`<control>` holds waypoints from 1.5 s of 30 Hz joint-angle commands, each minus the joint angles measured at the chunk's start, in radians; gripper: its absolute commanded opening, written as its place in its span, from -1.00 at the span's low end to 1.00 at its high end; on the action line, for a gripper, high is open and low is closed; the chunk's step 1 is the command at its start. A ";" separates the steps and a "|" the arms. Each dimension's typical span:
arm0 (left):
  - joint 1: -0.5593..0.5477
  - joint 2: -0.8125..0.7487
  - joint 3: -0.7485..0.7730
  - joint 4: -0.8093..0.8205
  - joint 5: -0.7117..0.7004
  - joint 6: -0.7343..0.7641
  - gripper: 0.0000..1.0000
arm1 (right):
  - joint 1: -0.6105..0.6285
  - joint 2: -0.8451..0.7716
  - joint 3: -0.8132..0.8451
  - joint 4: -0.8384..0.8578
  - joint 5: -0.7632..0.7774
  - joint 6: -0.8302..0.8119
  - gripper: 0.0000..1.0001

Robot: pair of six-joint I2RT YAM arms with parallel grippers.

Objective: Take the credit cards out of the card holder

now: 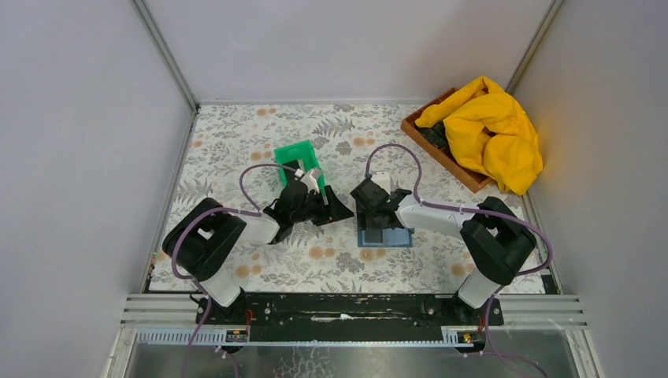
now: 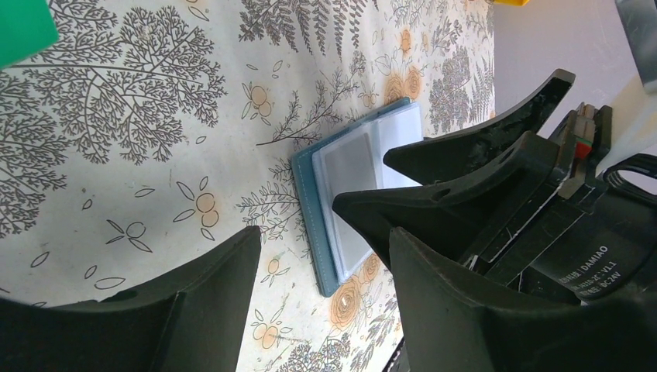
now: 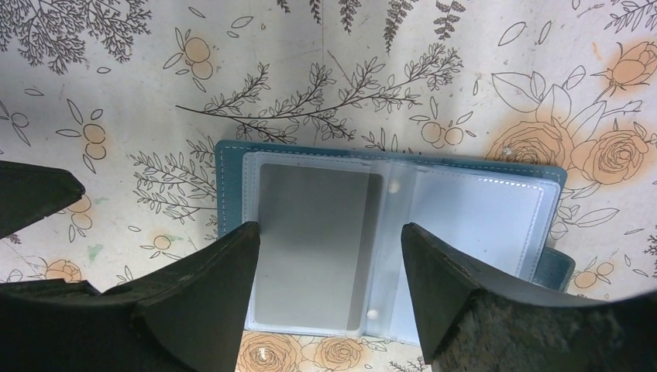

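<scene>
The steel-blue card holder (image 3: 232,167) lies open and flat on the floral table. It also shows in the top view (image 1: 398,238) and the left wrist view (image 2: 306,201). A grey credit card (image 3: 310,240) sits in its left clear sleeve and also shows in the left wrist view (image 2: 349,159). The right sleeve looks pale and empty. My right gripper (image 3: 329,226) is open and hovers just above the holder, its jaws on either side of the card. It shows in the top view (image 1: 376,211). My left gripper (image 2: 324,232) is open and empty, just left of the holder (image 1: 331,206).
A bright green plastic tray (image 1: 298,156) stands behind the left gripper; its corner shows in the left wrist view (image 2: 23,27). A wooden tray (image 1: 441,153) with a yellow cloth (image 1: 492,130) sits at the back right. Grey walls enclose the table.
</scene>
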 commanded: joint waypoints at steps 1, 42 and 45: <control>0.008 -0.013 -0.008 0.045 -0.003 0.017 0.38 | 0.017 -0.031 0.039 -0.010 0.040 0.017 0.48; 0.010 0.014 -0.013 0.074 0.012 0.006 0.38 | 0.024 0.034 0.008 0.030 -0.004 0.043 0.35; 0.009 0.014 -0.012 0.074 0.013 0.005 0.38 | 0.024 0.033 0.006 0.030 -0.007 0.045 0.30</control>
